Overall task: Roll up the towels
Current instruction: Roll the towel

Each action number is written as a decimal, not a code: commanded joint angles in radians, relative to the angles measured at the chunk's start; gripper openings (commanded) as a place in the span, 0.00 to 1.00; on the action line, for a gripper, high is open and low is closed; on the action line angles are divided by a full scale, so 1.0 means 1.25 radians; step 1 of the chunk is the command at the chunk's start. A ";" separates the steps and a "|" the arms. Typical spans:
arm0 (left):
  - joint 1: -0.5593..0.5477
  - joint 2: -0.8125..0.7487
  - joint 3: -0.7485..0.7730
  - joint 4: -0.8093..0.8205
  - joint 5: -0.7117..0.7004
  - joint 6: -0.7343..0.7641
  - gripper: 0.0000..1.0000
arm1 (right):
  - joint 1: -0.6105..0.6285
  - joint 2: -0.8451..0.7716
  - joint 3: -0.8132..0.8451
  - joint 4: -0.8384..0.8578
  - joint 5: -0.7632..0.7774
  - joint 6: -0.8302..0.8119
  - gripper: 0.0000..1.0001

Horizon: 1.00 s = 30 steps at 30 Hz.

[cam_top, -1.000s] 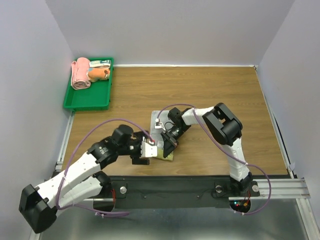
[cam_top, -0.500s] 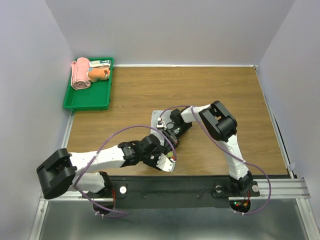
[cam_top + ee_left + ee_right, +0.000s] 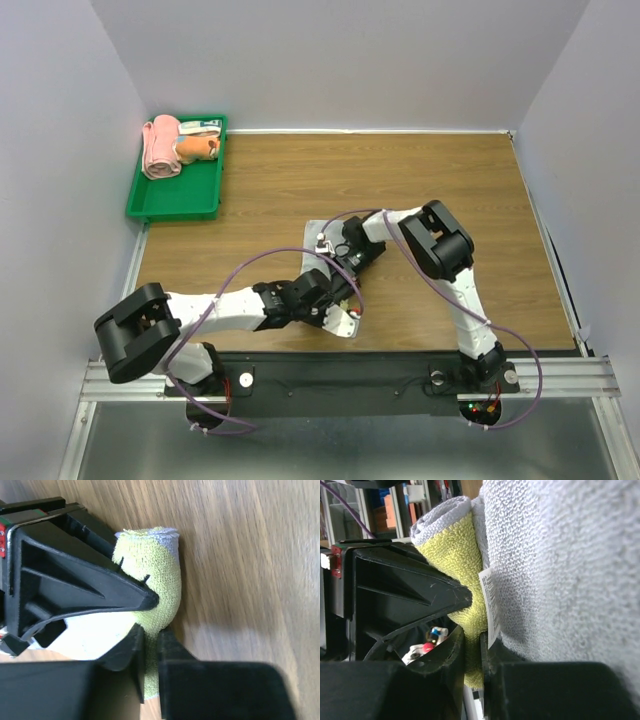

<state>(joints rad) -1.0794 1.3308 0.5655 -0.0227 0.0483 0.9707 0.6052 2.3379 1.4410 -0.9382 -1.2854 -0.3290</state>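
Note:
The yellow-green towel (image 3: 155,575) lies partly rolled on the wooden table, its grey side (image 3: 314,236) showing by the right arm. My left gripper (image 3: 151,647) is shut on a fold at the towel's near end. In the right wrist view, my right gripper (image 3: 472,652) is shut on the yellow-green pile (image 3: 455,545) next to the grey side (image 3: 560,555) and a white label (image 3: 490,605). From above, both grippers, left (image 3: 340,308) and right (image 3: 346,268), meet over the towel and hide most of it. The orange towel (image 3: 196,148) lies in the green tray (image 3: 172,200).
The green tray stands at the far left corner and also holds a pink towel roll (image 3: 159,148). Purple cables (image 3: 230,275) loop over both arms. The table's near edge meets a black rail (image 3: 350,372) with the arm bases.
My left arm has swung in from the left to the towel's near end, and its open jaws have shut on the fold. The right gripper has stayed on the towel.

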 commanded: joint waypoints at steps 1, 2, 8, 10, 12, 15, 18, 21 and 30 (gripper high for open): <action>0.011 0.034 0.048 -0.130 0.112 -0.063 0.03 | -0.068 -0.027 0.033 0.009 0.138 0.015 0.30; 0.028 0.041 0.058 -0.147 0.132 -0.064 0.00 | -0.078 -0.039 0.040 0.007 0.152 0.021 0.37; 0.111 0.131 0.155 -0.266 0.284 -0.063 0.00 | -0.182 -0.170 0.087 0.008 0.227 0.055 0.75; 0.148 0.175 0.194 -0.307 0.349 -0.071 0.00 | -0.219 -0.226 0.093 0.008 0.255 0.058 0.77; 0.175 0.219 0.221 -0.334 0.389 -0.073 0.00 | -0.240 -0.273 0.087 0.009 0.302 0.052 0.79; 0.223 0.312 0.294 -0.424 0.454 -0.067 0.00 | -0.271 -0.381 0.055 0.018 0.340 0.026 0.92; 0.272 0.380 0.365 -0.477 0.527 -0.056 0.00 | -0.276 -0.503 0.007 0.047 0.383 0.013 0.94; 0.306 0.454 0.425 -0.530 0.574 -0.037 0.00 | -0.276 -0.595 -0.068 0.089 0.383 -0.007 1.00; 0.376 0.705 0.615 -0.723 0.619 0.049 0.00 | -0.133 -0.754 -0.172 0.176 0.510 -0.047 0.99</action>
<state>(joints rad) -0.6178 2.0430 1.3357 -0.8005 0.9447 0.9314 0.3279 1.4174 1.2697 -0.8162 -0.7792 -0.3656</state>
